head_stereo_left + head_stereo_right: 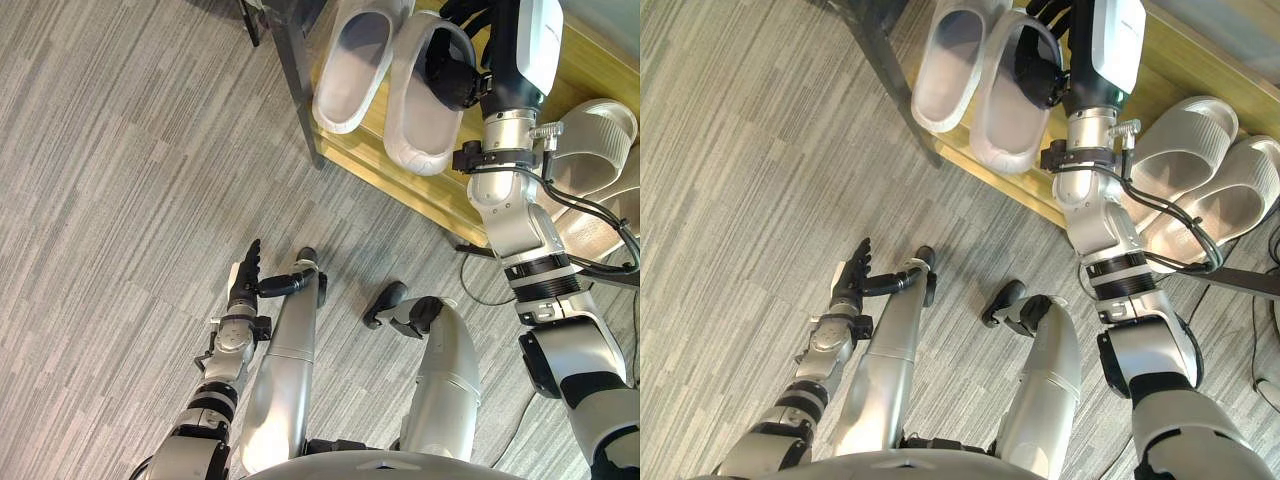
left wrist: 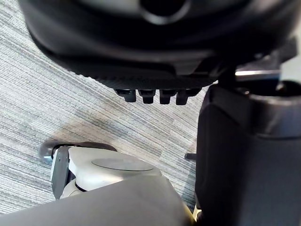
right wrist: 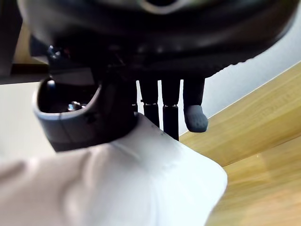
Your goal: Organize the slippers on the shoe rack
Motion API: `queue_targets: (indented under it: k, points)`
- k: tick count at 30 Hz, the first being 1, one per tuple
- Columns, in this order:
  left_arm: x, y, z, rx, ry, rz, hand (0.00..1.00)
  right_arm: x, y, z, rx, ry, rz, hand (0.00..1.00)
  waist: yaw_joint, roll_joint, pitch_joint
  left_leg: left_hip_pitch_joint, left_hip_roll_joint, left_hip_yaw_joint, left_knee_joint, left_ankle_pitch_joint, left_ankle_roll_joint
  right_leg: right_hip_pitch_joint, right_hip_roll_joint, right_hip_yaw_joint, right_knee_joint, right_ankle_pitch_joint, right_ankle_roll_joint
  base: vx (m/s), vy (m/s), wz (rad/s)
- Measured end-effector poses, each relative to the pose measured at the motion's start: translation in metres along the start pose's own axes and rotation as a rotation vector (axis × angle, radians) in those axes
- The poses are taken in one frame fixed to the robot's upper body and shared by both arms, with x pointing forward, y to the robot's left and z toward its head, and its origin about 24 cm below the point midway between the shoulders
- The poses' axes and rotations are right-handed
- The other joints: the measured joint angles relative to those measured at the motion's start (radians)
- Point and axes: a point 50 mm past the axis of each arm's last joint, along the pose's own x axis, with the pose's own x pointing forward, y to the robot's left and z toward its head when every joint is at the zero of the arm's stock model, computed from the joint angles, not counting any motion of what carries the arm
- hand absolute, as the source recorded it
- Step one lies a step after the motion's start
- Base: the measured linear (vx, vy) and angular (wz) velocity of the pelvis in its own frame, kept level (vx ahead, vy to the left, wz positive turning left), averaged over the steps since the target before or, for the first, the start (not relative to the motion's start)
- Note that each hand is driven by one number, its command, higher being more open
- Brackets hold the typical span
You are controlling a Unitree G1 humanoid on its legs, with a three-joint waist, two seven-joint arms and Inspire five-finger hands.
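**Left eye view.** A shoe rack (image 1: 362, 150) with a wooden board and a dark metal frame stands on a grey striped floor (image 1: 120, 200). Two white slippers lie side by side on the board with their openings facing up. These are the left white slipper (image 1: 352, 62) and the right white slipper (image 1: 420, 115). The right hand (image 1: 458, 72) sits in the strap opening of the right white slipper, with its fingers curled round the strap. The left hand (image 1: 243, 278) hangs low over the floor, well apart from the rack. Its fingers are straight and it holds nothing.

**Right eye view.** Two more slippers lie side by side to the right of the right arm. These are the upper grey slipper (image 1: 1185, 150) and the lower grey slipper (image 1: 1235, 205), both with their openings up. The count is four slippers, two white and two grey, in two pairs. One hand is on a slipper, and the other hand is free.

**Left wrist view.** The left hand's fingers (image 2: 146, 95) show end-on in a row, relaxed, with bare floor beyond them.

**Right wrist view.** The right hand's fingers (image 3: 170, 117) run down the far side of the white strap, and their tips are mostly hidden behind it. The thumb side closes on the near side, so the strap is pinched between them. The wooden board shows just past the slipper.
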Motion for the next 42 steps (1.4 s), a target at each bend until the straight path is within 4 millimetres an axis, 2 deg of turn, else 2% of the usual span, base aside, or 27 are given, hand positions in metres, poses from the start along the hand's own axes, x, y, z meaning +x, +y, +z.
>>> queue_targets:
  k: [10, 20, 27, 30, 34, 36, 39, 40, 41, 42]
  points:
    - [0.001, -0.002, 0.002, -0.01, -0.001, 0.025, 1.0, 0.006, 0.001, -0.006, -0.022, 0.042, 0.002, 1.0, 0.006, -0.002, -0.001, 0.0, -0.005, -0.008, -0.01, 0.007, -0.012, 0.0, -0.006, -0.011, 0.005, -0.009, -0.01, 0.01, 0.019, 0.04]
    - [0.001, -0.001, 0.002, 0.002, 0.001, 0.041, 1.0, -0.002, 0.008, -0.013, -0.008, 0.08, 0.026, 1.0, 0.003, -0.002, -0.001, 0.003, -0.001, -0.007, -0.006, 0.009, -0.014, 0.002, -0.004, -0.008, 0.012, -0.01, -0.012, 0.0, 0.017, -0.01]
    - [0.001, 0.002, -0.002, -0.002, 0.027, 0.056, 1.0, -0.033, 0.021, -0.007, 0.075, 0.092, 0.059, 1.0, -0.004, -0.005, -0.002, 0.025, 0.007, -0.006, -0.01, 0.009, -0.014, 0.023, 0.006, -0.007, 0.003, -0.01, -0.012, 0.0, 0.004, -0.01]
    - [0.001, 0.005, -0.004, 0.0, 0.042, 0.066, 1.0, -0.047, 0.019, 0.003, 0.143, 0.076, 0.038, 1.0, -0.008, -0.011, -0.002, 0.041, 0.012, -0.001, -0.017, 0.009, -0.015, 0.033, 0.009, -0.004, -0.002, -0.013, -0.008, -0.01, 0.025, -0.05]
    - [0.0, 0.008, -0.005, 0.015, 0.048, 0.073, 1.0, -0.062, 0.006, 0.017, 0.252, 0.063, -0.062, 1.0, -0.015, -0.019, -0.005, 0.053, 0.017, 0.003, -0.025, 0.009, -0.015, 0.041, 0.016, 0.0, -0.008, -0.01, -0.012, 0.0, 0.026, -0.04]
    - [0.0, 0.009, -0.005, 0.018, 0.051, 0.077, 1.0, -0.068, 0.004, 0.02, 0.311, 0.086, -0.1, 1.0, -0.019, -0.019, -0.005, 0.063, 0.021, 0.003, -0.028, 0.008, -0.016, 0.052, 0.021, -0.001, -0.014, -0.009, -0.011, 0.0, 0.034, -0.05]
    - [-0.002, 0.015, -0.009, 0.028, 0.072, 0.098, 1.0, -0.093, 0.009, 0.022, 0.431, 0.174, -0.12, 1.0, -0.024, -0.033, -0.011, 0.093, 0.034, 0.011, -0.043, 0.006, -0.017, 0.076, 0.035, 0.004, -0.033, -0.008, -0.005, 0.0, 0.028, -0.09]
    - [-0.002, 0.015, -0.009, 0.028, 0.072, 0.099, 1.0, -0.093, 0.009, 0.022, 0.433, 0.176, -0.12, 1.0, -0.024, -0.033, -0.011, 0.093, 0.035, 0.011, -0.043, 0.006, -0.017, 0.076, 0.035, 0.004, -0.034, -0.008, -0.004, -0.01, 0.03, -0.14]
    - [-0.002, 0.017, -0.011, 0.024, 0.084, 0.113, 1.0, -0.106, 0.014, 0.021, 0.478, 0.23, -0.116, 1.0, -0.027, -0.035, -0.01, 0.106, 0.04, 0.011, -0.047, 0.005, -0.018, 0.088, 0.042, 0.002, -0.042, -0.006, -0.004, 0.0, 0.022, -0.06]
    - [-0.003, 0.018, -0.012, 0.025, 0.087, 0.115, 1.0, -0.11, 0.016, 0.02, 0.489, 0.25, -0.111, 1.0, -0.029, -0.035, -0.01, 0.11, 0.041, 0.011, -0.048, 0.005, -0.019, 0.092, 0.042, 0.002, -0.043, -0.006, -0.004, -0.01, 0.021, -0.07]
